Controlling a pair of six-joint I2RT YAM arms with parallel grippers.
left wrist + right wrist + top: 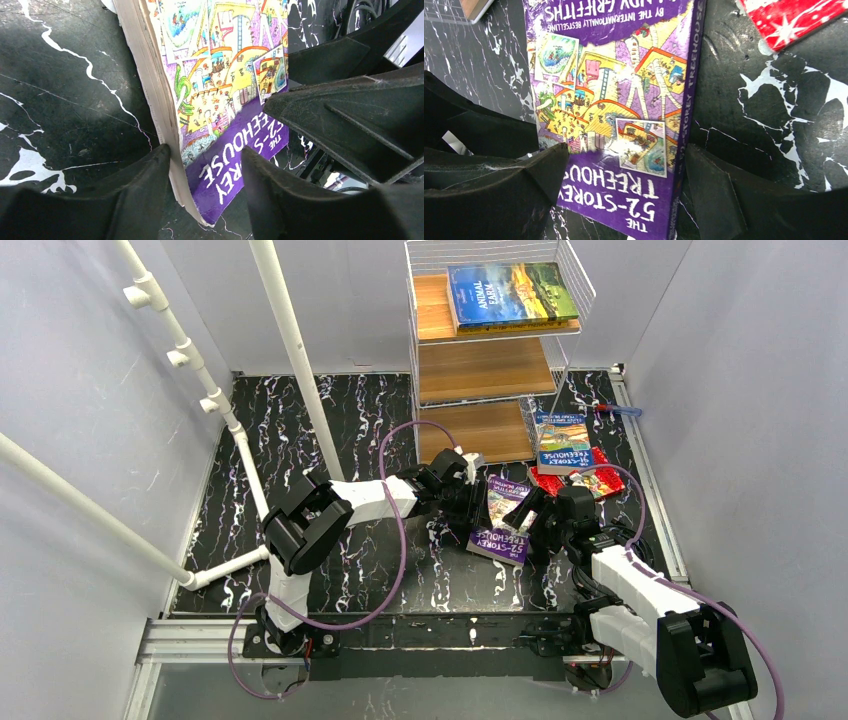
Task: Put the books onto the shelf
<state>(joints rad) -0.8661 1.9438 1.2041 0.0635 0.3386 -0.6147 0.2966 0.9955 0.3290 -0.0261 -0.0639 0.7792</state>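
Observation:
A purple "52-Storey Treehouse" book lies on the black marbled table in front of the shelf. My left gripper is open over its page-edge corner, one finger against the pages and the other over the cover. My right gripper stands wide open across the book's title end, its right finger just clear of the spine. A blue Treehouse book leans at the shelf's right foot over a red book. "Animal Farm" lies on the top tier.
White poles rise at the back left, and a jointed one runs along the left wall. Grey walls close in the table on both sides. A small red and blue pen-like thing lies at the back right.

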